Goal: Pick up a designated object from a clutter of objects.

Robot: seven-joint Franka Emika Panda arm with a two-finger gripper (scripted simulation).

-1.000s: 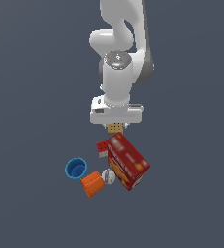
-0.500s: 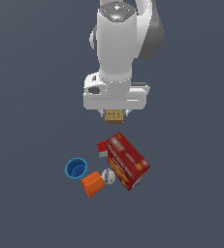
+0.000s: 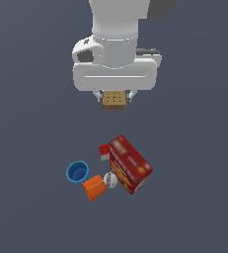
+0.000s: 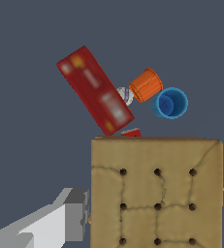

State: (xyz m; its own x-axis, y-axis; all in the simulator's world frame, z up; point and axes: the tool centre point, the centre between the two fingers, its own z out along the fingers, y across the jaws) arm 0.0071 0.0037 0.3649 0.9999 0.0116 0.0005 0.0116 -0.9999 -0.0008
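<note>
A: Starting with the biggest, where does the arm stand?

B: High over the table, its claw clamped on the tan block, which hangs clear of everything.

A: And the clutter below?

B: The red box lies tilted; beside it sit the blue cup, the orange ribbed cup, the pale ball and the tiny red cube, all well apart from the block.

A: So the job?

B: I judge the pickup essentially done; only holding it steady remains.

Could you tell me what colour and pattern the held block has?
Tan-brown block with rows of small dark dots, clearest in the wrist view.
</note>
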